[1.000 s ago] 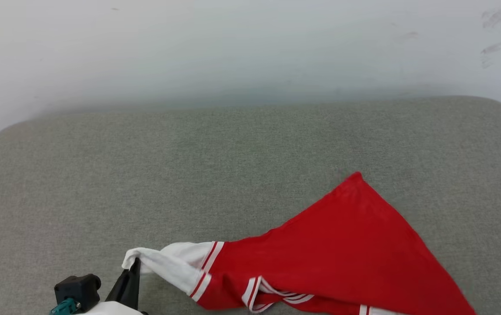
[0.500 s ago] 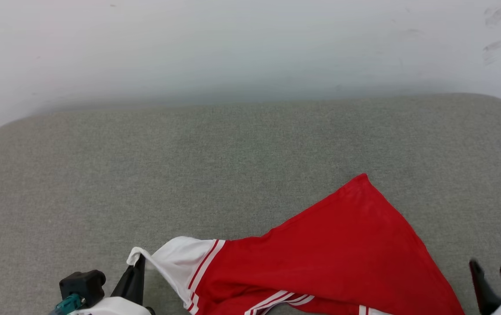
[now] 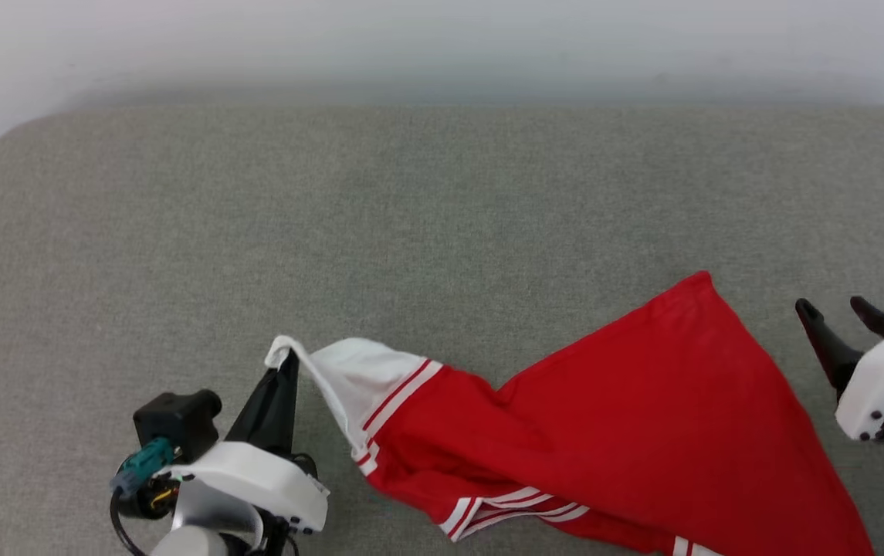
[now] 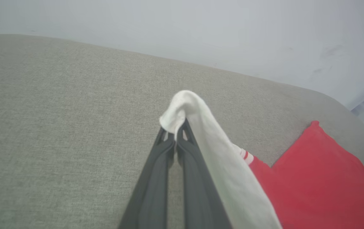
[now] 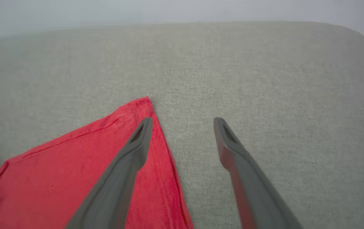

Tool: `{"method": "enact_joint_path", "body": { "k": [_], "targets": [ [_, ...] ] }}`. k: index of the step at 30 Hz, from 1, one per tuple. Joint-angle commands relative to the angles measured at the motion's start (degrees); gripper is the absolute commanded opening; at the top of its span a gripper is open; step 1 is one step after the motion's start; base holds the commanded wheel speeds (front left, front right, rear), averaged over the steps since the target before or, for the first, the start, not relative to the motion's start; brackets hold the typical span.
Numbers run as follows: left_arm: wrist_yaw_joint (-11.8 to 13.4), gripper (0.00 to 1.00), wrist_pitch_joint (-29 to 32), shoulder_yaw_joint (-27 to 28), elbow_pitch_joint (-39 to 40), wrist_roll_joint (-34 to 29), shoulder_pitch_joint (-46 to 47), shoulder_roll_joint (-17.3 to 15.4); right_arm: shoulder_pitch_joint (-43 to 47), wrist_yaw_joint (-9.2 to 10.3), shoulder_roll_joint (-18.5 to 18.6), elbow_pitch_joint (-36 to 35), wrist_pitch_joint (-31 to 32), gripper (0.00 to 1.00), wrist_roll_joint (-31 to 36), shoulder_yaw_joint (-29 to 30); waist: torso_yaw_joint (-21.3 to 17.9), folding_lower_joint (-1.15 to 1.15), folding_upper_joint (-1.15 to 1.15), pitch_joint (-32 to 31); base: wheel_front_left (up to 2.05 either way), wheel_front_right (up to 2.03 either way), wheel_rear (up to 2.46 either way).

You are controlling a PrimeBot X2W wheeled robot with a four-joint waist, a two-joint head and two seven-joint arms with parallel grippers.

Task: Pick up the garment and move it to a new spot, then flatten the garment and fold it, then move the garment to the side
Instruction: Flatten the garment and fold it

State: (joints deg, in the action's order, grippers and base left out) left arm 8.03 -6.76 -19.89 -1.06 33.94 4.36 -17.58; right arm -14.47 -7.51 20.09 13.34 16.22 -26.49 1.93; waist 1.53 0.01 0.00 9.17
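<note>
The left tool (image 3: 281, 369) is clamped tight on the tip of the white sleeve (image 3: 349, 371), holding it raised. The garment (image 3: 627, 432) trails right across the grey surface (image 3: 442, 216). The right tool (image 3: 830, 306) hangs empty with its fingers spread wide, just beside the garment's red far corner.

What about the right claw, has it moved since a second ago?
Yes. The right gripper moved forward, toward the gray cushion's far edge, nearly level with the garment's red corner.
</note>
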Motion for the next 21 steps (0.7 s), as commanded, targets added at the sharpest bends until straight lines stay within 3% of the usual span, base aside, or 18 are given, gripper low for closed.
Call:
{"method": "enact_joint_path", "body": {
  "k": [1, 4, 9, 15, 21],
  "targets": [
    [-0.43, 0.0, -0.6, -0.28, -0.03, -0.53, 2.16, 0.4, -3.68, 0.04, 2.64, 1.27, 5.26, 1.0, -1.78, -2.2, 2.41, -0.01, 0.0, 3.36, 0.0, 0.0, 0.0],
    [-1.11, 0.0, -1.38, -0.88, -0.44, -0.93, 4.44, 1.1, -8.5, 0.04, 6.43, 2.21, 14.26, 1.0, -4.62, -6.0, 3.74, -0.01, 0.0, 5.54, 0.0, 0.0, 0.0],
    [-1.87, 0.0, -2.65, -1.49, -0.94, -1.24, 6.96, 2.11, -15.22, 0.04, 9.77, 3.39, 25.36, 1.0, -8.24, -11.95, 5.08, -0.01, 0.0, 8.68, 0.0, 0.0, 0.0],
    [-2.5, 0.0, -3.59, -2.37, -1.48, -1.53, 9.43, 3.19, -20.83, 0.04, 11.7, 5.97, 28.08, 1.0, -9.97, -17.67, 6.18, -0.01, 0.0, 12.34, 0.0, 0.0, 0.0],
    [-3.1, 0.0, -4.38, -2.68, -2.47, -1.41, 10.86, 3.75, -20.97, 0.02, 12.13, 10.03, 32.68, 1.0, -14.43, -24.18, 6.71, -0.01, 0.0, 14.31, 0.0, 0.0, 0.0]
  ]
}}
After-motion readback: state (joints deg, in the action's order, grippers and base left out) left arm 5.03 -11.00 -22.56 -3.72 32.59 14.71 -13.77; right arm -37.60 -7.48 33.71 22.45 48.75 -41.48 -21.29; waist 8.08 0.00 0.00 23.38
